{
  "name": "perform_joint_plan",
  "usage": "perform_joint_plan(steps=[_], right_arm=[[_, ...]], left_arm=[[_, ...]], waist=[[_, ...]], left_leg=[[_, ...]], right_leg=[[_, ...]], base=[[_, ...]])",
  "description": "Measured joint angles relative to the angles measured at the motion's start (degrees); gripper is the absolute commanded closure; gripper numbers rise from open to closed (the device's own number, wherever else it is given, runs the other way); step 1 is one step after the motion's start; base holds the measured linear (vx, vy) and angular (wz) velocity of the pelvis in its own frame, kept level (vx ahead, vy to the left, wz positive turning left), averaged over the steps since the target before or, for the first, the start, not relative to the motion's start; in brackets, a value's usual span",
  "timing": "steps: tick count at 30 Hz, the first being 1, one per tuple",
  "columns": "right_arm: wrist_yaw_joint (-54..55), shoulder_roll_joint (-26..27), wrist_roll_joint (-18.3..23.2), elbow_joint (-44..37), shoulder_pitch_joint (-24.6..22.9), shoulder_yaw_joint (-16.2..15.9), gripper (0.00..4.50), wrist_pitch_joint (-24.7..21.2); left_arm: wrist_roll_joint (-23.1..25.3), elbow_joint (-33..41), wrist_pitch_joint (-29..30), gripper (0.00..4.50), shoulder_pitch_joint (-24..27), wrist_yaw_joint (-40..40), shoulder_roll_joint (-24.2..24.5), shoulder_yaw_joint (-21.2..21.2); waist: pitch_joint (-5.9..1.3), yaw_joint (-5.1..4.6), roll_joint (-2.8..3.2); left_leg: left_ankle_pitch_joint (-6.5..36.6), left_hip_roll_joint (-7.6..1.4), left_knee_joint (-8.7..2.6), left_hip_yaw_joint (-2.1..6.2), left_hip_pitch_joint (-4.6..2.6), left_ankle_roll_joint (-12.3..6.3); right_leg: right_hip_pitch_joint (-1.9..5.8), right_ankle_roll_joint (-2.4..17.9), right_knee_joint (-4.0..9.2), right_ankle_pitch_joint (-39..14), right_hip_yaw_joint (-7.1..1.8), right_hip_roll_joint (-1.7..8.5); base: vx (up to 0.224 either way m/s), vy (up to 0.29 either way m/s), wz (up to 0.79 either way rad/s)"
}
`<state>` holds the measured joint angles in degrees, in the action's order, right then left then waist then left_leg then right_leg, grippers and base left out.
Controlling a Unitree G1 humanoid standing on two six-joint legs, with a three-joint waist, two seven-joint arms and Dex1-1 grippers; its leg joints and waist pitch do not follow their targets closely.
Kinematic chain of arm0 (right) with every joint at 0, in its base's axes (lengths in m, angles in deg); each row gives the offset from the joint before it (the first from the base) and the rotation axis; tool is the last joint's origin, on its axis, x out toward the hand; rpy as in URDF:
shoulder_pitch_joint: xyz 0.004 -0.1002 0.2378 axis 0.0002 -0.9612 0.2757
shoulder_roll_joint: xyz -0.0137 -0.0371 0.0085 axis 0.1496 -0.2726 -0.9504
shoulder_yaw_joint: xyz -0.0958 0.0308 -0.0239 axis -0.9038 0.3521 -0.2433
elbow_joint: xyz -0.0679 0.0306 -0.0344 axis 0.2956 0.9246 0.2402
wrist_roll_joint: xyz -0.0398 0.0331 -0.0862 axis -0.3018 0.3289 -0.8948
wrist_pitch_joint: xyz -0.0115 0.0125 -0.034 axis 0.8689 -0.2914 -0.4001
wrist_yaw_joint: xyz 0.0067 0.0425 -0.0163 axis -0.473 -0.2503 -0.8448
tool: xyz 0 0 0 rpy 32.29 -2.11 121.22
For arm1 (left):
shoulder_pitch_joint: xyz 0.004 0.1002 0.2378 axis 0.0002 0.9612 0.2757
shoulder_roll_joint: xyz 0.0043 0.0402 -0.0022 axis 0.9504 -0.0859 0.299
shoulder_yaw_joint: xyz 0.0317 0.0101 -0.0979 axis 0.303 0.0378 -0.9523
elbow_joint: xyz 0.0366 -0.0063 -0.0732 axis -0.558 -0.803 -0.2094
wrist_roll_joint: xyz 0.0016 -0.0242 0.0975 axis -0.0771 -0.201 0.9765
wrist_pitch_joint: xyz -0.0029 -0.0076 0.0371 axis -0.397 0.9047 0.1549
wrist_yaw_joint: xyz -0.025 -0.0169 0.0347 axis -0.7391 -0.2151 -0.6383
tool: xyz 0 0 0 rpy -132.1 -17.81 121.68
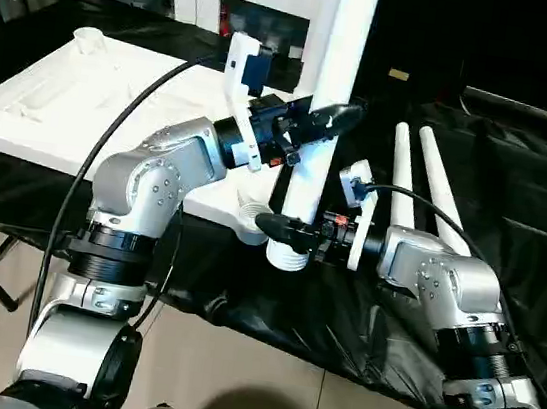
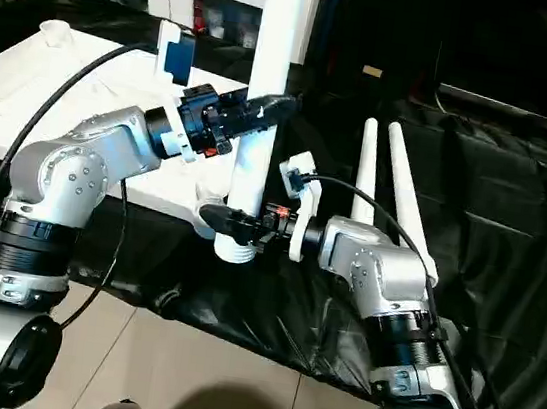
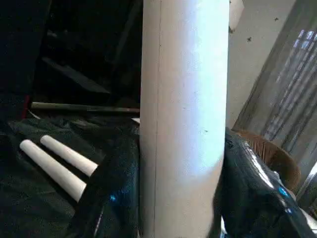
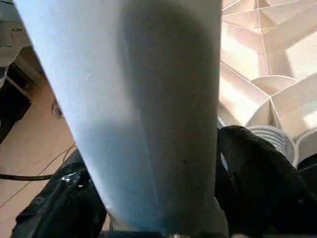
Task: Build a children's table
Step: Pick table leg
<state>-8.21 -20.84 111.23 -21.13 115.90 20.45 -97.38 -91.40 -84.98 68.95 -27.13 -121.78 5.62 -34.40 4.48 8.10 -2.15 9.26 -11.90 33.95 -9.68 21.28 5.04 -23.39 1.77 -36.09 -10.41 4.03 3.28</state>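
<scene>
Leg (image 1: 327, 121): upright just beside tabletop (image 1: 55, 105) corner socket (image 1: 249, 224), left gripper (image 1: 317, 121) clamps it, right gripper (image 1: 290, 233) straddles it slack; you next seat its end.

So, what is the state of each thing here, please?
Held leg: upright, threaded end just beside the corner socket, not yet in.
Tabletop: ribbed underside up.
Two spare legs: lying side by side on the black cloth.
Left gripper: shut on the held leg.
Right gripper: around its lower end, grip unclear.
</scene>
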Motion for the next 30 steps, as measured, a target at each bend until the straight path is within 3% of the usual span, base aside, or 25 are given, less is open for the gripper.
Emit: perform_joint_plan(steps=[19,21,30], right_arm=[[-0.6,-1.6,-2.2,-0.9,1.6,-1.8,1.09,1.8],[-0.6,-1.6,-2.3,-0.9,1.6,-1.9,1.42,1.8],[-1.3,-1.5,-2.2,-0.9,1.6,-2.2,2.10,1.8]], left_arm=[[0.2,-0.2,0.0,2.69,0.0,0.0,0.5,0.6],[0.2,-0.3,0.0,2.69,0.0,0.0,0.5,0.6],[0.4,-0.5,0.0,2.69,0.0,0.1,0.7,0.6]], waist=[[0.00,0.00,0.00],[0.00,0.00,0.00],[0.00,0.00,0.00]], left_leg=[[0.0,0.00,0.02,0.00,0.00,0.00],[0.0,0.00,0.02,0.00,0.00,0.00],[0.0,0.00,0.02,0.00,0.00,0.00]], right_leg=[[0.00,0.0,-0.01,0.0,0.00,0.00],[0.00,0.0,-0.01,0.0,0.00,0.00],[0.00,0.0,-0.01,0.0,0.00,0.00]], base=[[0.000,0.000,0.00],[0.000,0.000,0.00],[0.000,0.000,0.00]])
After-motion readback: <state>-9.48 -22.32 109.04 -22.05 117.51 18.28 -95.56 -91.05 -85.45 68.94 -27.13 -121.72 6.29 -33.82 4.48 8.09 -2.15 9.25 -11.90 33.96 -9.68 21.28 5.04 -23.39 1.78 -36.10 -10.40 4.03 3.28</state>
